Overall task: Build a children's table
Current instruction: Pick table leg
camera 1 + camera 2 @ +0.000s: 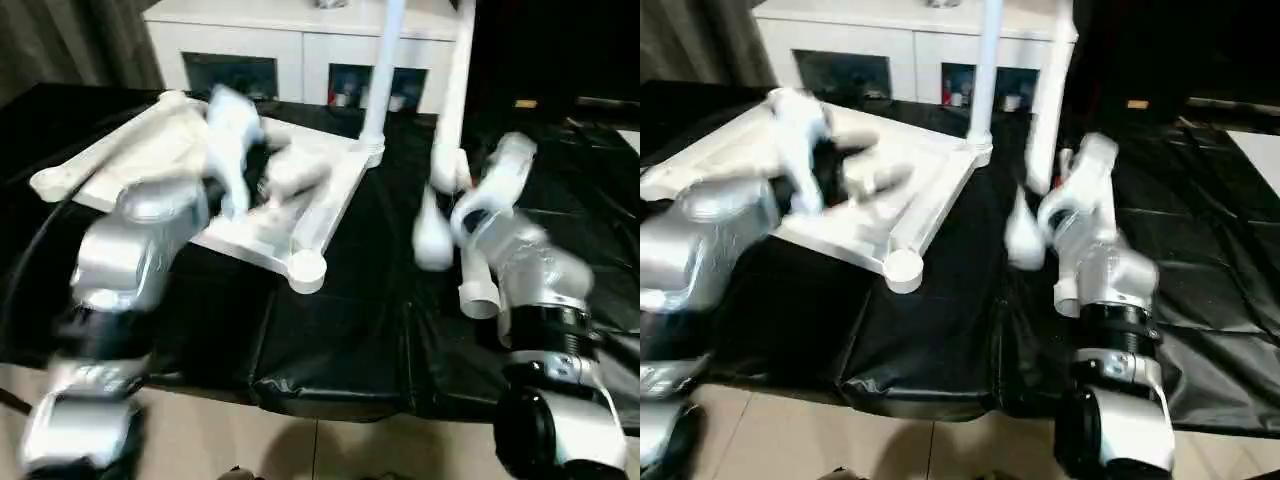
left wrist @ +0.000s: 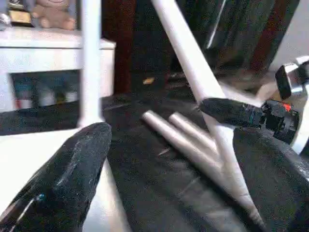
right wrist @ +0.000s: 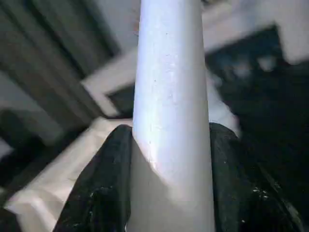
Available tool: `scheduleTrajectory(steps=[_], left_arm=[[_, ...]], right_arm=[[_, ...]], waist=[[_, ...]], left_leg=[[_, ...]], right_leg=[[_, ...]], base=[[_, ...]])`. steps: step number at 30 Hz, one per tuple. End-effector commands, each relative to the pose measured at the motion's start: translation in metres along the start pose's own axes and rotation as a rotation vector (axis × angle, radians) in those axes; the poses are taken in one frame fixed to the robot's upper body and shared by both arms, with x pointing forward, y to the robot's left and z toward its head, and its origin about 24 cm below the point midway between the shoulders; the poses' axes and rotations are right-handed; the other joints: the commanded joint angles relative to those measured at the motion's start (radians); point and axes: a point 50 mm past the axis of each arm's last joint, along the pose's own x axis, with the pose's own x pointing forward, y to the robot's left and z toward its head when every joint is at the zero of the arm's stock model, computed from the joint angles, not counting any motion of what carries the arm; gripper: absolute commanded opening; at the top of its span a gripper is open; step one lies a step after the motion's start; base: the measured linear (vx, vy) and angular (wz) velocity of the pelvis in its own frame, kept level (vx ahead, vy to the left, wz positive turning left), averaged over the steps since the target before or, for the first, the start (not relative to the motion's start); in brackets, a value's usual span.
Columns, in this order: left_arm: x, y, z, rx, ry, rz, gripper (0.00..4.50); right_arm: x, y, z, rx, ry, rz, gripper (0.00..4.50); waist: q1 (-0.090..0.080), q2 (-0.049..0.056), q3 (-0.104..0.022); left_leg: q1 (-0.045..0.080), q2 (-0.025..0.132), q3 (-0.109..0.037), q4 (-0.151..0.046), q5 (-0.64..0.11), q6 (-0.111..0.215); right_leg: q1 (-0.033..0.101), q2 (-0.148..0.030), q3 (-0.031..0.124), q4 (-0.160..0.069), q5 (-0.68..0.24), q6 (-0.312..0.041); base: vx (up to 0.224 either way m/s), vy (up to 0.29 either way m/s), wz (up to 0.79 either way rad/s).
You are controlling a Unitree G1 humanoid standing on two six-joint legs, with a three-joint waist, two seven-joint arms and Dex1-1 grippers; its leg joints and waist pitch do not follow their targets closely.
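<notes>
The white table top lies underside up on the black cover, a round socket at its near corner. One leg stands upright in the far right socket. My right gripper is shut on a second leg, holding it steeply tilted to the right of the top; its black fingers press both sides of the tube. Two more legs lie on the cover beyond. My left gripper hovers open over the table top, nothing between its fingers.
A white cabinet with glass doors stands behind the work surface, a plush toy on top. The black cover hangs over the front edge above a tiled floor. A long white raised edge runs along the top's left side.
</notes>
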Motion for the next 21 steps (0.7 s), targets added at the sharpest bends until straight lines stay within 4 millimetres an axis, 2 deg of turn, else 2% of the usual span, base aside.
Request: scheduleTrajectory(steps=[1, 2, 3, 4, 6, 8, 11, 12, 13, 15, 17, 19, 21], left_arm=[[0.006, -0.007, 0.005, -0.111, -0.038, -0.049, 4.5], [0.013, -0.016, 0.006, -0.183, -0.052, -0.105, 4.5], [0.013, -0.016, 0.006, -0.183, -0.052, -0.105, 4.5], [0.022, -0.025, 0.008, -0.241, -0.067, -0.148, 4.5], [0.034, -0.034, 0.012, -0.325, -0.087, -0.185, 4.5], [0.04, -0.036, 0.017, -0.382, -0.104, -0.187, 4.5], [0.042, -0.037, 0.019, -0.402, -0.109, -0.186, 4.5], [0.043, -0.038, 0.02, -0.41, -0.111, -0.19, 4.5], [0.044, -0.039, 0.021, -0.419, -0.114, -0.195, 4.5], [0.045, -0.045, 0.027, -0.45, -0.138, -0.249, 4.5], [0.043, -0.05, 0.03, -0.462, -0.147, -0.29, 4.5], [0.043, -0.048, 0.026, -0.434, -0.11, -0.248, 4.5], [0.043, -0.046, 0.023, -0.421, -0.091, -0.214, 4.5]], right_arm=[[-0.008, 0.016, 0.004, 0.014, -0.023, 0.18, 1.81], [-0.015, 0.028, 0.002, 0.02, -0.004, 0.307, 1.81], [-0.015, 0.028, 0.002, 0.02, -0.004, 0.307, 1.81], [-0.023, 0.041, -0.002, 0.006, 0.022, 0.43, 1.81], [-0.033, 0.057, -0.009, -0.011, 0.081, 0.588, 1.81], [-0.038, 0.065, -0.014, -0.024, 0.117, 0.663, 1.81], [-0.04, 0.067, -0.015, -0.027, 0.126, 0.682, 1.8], [-0.041, 0.068, -0.017, -0.034, 0.14, 0.696, 1.8], [-0.042, 0.07, -0.018, -0.041, 0.153, 0.708, 1.8], [-0.045, 0.071, -0.024, -0.065, 0.191, 0.729, 1.8], [-0.048, 0.072, -0.026, -0.078, 0.209, 0.738, 1.8], [-0.047, 0.071, -0.026, -0.1, 0.208, 0.727, 1.8], [-0.046, 0.071, -0.026, -0.117, 0.207, 0.709, 1.8]], waist=[[0.017, 0.001, -0.081], [0.013, -0.001, -0.079], [0.018, -0.002, -0.079], [0.024, -0.004, -0.079], [0.031, -0.003, -0.08], [0.035, -0.006, -0.079], [0.038, -0.008, -0.076], [0.038, -0.005, -0.077], [0.04, -0.007, -0.078], [0.039, -0.006, -0.079], [0.044, -0.008, -0.081], [0.044, -0.009, -0.08], [0.047, -0.008, -0.08]], left_leg=[[0.004, 0.025, 0.0, -0.058, -0.1, 0.054], [-0.006, 0.024, -0.003, -0.063, -0.084, 0.063], [-0.003, 0.022, -0.001, -0.061, -0.088, 0.068], [-0.001, 0.025, -0.001, -0.059, -0.091, 0.078], [-0.003, 0.027, -0.003, -0.059, -0.083, 0.084], [-0.007, 0.028, -0.005, -0.059, -0.082, 0.085], [-0.008, 0.026, -0.006, -0.06, -0.083, 0.072], [-0.009, 0.026, -0.006, -0.06, -0.08, 0.07], [-0.007, 0.026, -0.006, -0.059, -0.077, 0.068], [-0.01, 0.025, -0.007, -0.059, -0.068, 0.068], [-0.01, 0.027, -0.007, -0.058, -0.057, 0.068], [-0.01, 0.028, -0.007, -0.059, -0.055, 0.073], [-0.01, 0.027, -0.007, -0.058, -0.056, 0.072]], right_leg=[[0.069, -0.064, 0.057, -0.07, -0.11, -0.21], [0.071, -0.059, 0.053, -0.067, -0.103, -0.213], [0.072, -0.058, 0.053, -0.071, -0.106, -0.208], [0.072, -0.061, 0.054, -0.072, -0.102, -0.213], [0.071, -0.063, 0.052, -0.074, -0.112, -0.211], [0.073, -0.066, 0.051, -0.078, -0.139, -0.196], [0.07, -0.066, 0.05, -0.086, -0.193, -0.168], [0.07, -0.066, 0.05, -0.086, -0.196, -0.163], [0.069, -0.064, 0.049, -0.087, -0.194, -0.156], [0.07, -0.064, 0.049, -0.085, -0.184, -0.157], [0.071, -0.065, 0.049, -0.08, -0.147, -0.174], [0.069, -0.064, 0.049, -0.08, -0.135, -0.179], [0.07, -0.066, 0.049, -0.081, -0.149, -0.17]], base=[[0.0, 0.0, 0.0], [0.0, 0.0, 0.0], [0.0, 0.0, 0.0], [0.0, 0.0, 0.0], [0.0, 0.0, 0.0], [0.0, 0.0, 0.0], [0.0, 0.0, 0.0], [0.0, 0.0, 0.0], [0.0, 0.0, 0.0], [0.0, 0.0, 0.0], [0.0, 0.0, 0.0], [0.0, 0.0, 0.0], [0.0, 0.0, 0.0]])
